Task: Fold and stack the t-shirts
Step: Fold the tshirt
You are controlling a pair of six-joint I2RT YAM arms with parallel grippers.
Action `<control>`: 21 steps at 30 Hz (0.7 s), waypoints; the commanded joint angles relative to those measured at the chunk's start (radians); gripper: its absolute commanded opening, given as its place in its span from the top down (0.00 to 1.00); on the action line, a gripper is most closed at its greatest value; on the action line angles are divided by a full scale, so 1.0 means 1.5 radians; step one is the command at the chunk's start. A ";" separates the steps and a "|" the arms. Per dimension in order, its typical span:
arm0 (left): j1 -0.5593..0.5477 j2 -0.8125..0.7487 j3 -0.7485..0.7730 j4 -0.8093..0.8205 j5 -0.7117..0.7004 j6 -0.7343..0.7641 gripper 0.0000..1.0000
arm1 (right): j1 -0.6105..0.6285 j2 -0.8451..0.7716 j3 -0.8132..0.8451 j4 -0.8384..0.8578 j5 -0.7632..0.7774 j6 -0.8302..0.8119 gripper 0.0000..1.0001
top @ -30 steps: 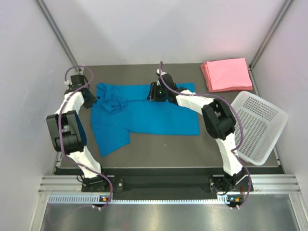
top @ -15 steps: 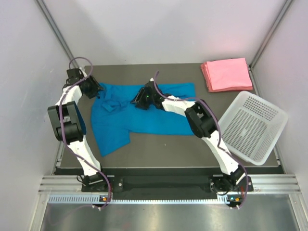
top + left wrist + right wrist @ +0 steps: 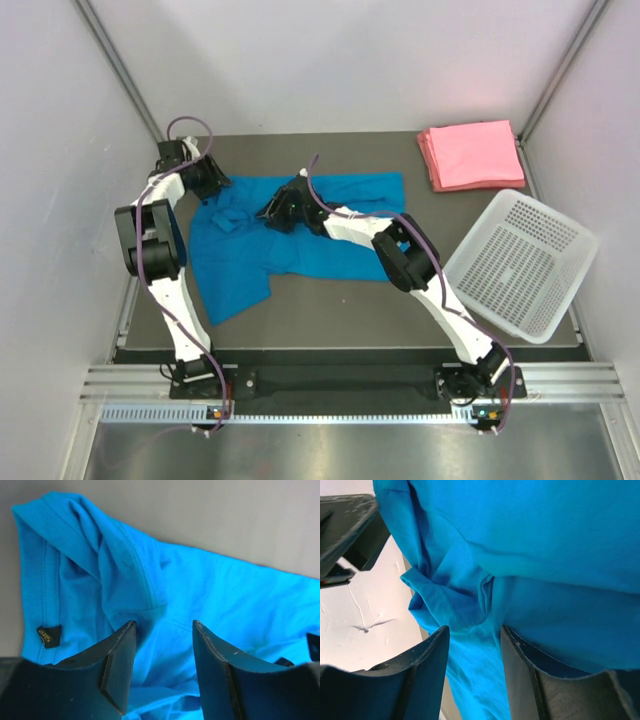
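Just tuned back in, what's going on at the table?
Both arms are on the blue t-shirt, which lies unfolded and rumpled on the table. The left gripper is at its far left corner and the right gripper near its far edge, both open over the cloth. The pink t-shirts sit folded in the far right corner, beside the basket.

Walls: from my feed I log three plain white panels: back wall [image 3: 340, 60], left wall [image 3: 50, 200], right wall [image 3: 610, 150].
Frame: grey metal struts [image 3: 120, 70] slant up both rear corners.
Table [image 3: 340, 310]: dark grey matte top.
Near edge: slotted aluminium rail [image 3: 340, 396], brushed metal plate [image 3: 340, 450] below.
Light: diffuse, soft shadows.
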 commanded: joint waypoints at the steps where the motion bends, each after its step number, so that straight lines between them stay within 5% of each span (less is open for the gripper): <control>1: 0.002 0.006 0.032 0.020 -0.013 0.025 0.48 | 0.019 0.000 -0.004 0.014 0.025 -0.021 0.54; 5: 0.002 0.002 0.036 0.019 -0.017 0.029 0.56 | 0.022 0.021 0.022 0.023 0.013 -0.023 0.55; 13: 0.002 0.001 0.048 0.013 -0.018 0.025 0.99 | 0.031 0.042 0.066 0.015 0.017 0.000 0.56; 18: 0.004 0.000 0.052 0.007 -0.021 0.019 1.00 | 0.031 0.049 0.071 0.018 0.023 0.007 0.58; 21: 0.015 0.001 0.050 0.010 -0.029 -0.002 1.00 | 0.031 0.052 0.072 0.020 0.024 0.001 0.74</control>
